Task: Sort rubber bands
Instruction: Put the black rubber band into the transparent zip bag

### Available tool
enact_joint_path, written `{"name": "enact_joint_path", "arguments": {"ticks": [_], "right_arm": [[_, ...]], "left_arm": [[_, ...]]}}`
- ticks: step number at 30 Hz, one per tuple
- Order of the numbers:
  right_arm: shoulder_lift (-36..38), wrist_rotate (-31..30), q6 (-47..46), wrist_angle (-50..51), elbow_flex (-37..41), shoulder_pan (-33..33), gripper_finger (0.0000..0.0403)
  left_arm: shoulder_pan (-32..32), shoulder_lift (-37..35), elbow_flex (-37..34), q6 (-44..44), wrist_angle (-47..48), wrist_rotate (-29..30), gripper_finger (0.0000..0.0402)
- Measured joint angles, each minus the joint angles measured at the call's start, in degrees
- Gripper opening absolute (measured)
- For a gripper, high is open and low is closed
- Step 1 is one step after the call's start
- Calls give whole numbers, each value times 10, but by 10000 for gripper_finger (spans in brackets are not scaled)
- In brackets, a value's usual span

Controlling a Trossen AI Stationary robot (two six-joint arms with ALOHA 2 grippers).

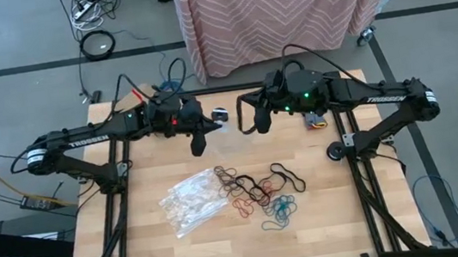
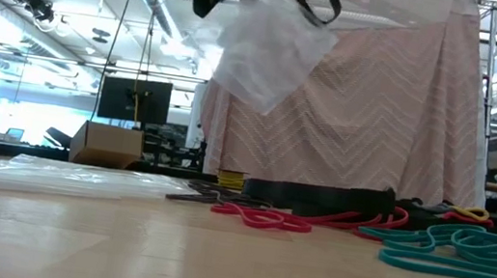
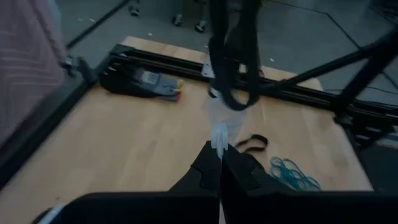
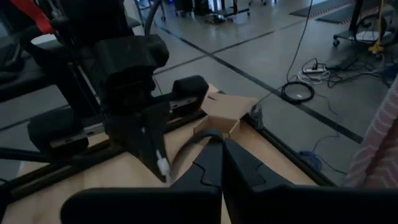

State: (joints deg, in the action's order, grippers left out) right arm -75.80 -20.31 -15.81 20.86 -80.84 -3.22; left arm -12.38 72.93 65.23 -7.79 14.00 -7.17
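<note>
The left claw (image 3: 219, 163) pinches a clear bag (image 2: 266, 49) above the worktop (image 1: 155, 241). The right claw (image 1: 261, 125) grips a black band (image 3: 233, 68). More bands (image 1: 258, 190) lie below.

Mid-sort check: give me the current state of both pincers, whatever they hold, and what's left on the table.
Left pincer: shut on a clear bag, raised above the table.
Clear bag: hanging in the air, off the table.
Right pincer: shut on a black rubber band, raised.
Black rubber band: dangling as a loop beside the bag.
Loose rubber bands: mixed heap on the table, unsorted.
Spare clear bags: lying flat beside the heap.
</note>
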Motion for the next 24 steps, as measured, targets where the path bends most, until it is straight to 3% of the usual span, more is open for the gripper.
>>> {"name": "enact_joint_path", "arguments": {"ticks": [20,24], "right_arm": [[0,25,0,-38,0,-34,0],[0,25,-1,-29,0,-30,0]], "left_arm": [[0,0,0,0,-44,-2,0],[0,0,0,-3,-68,35,0]]}}
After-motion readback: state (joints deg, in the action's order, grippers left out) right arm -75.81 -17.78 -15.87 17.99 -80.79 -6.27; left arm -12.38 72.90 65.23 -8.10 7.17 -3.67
